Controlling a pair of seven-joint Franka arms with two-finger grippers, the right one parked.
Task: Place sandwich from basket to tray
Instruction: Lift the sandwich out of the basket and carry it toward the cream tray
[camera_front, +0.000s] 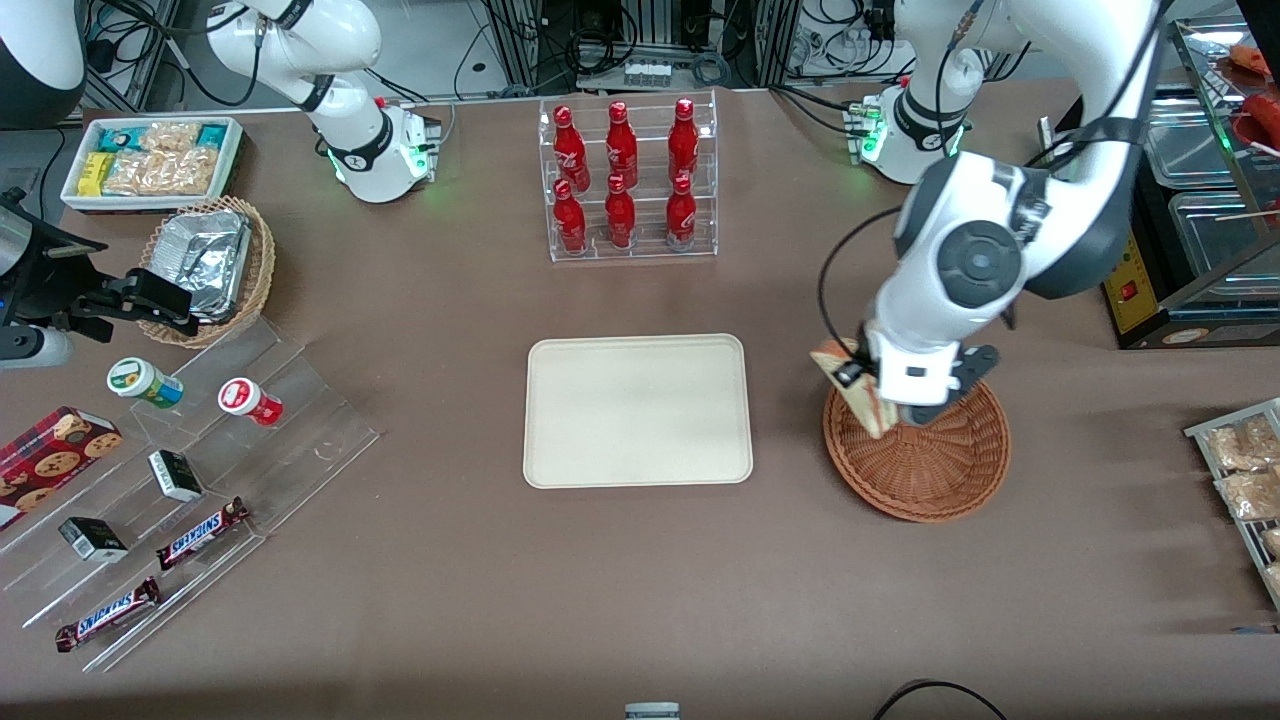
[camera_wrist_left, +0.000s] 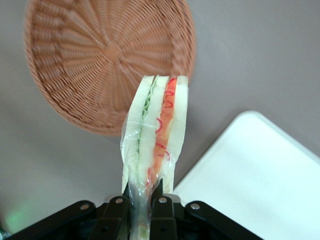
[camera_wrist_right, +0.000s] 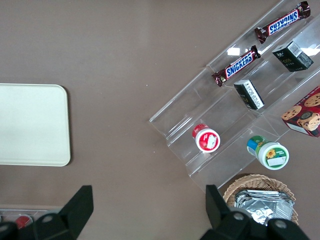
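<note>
Sandwich (camera_wrist_left: 156, 132) pinched upright between the jaws — gripper (camera_wrist_left: 145, 200) above basket (camera_front: 935, 470) edge, beside tray (camera_front: 637, 411).

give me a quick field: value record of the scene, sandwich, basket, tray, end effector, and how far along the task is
sandwich: wrapped wedge, lifted out of the basket, held by its upper end
end effector: left arm's, shut on the sandwich, above the basket's edge nearest the tray
basket: reddish-brown wicker, nothing in it
tray: cream-white, bare, beside the basket toward the parked arm's end
task stage: sandwich picked, not yet over the tray
bystanders: rack of red bottles, farther from the front camera than the tray
</note>
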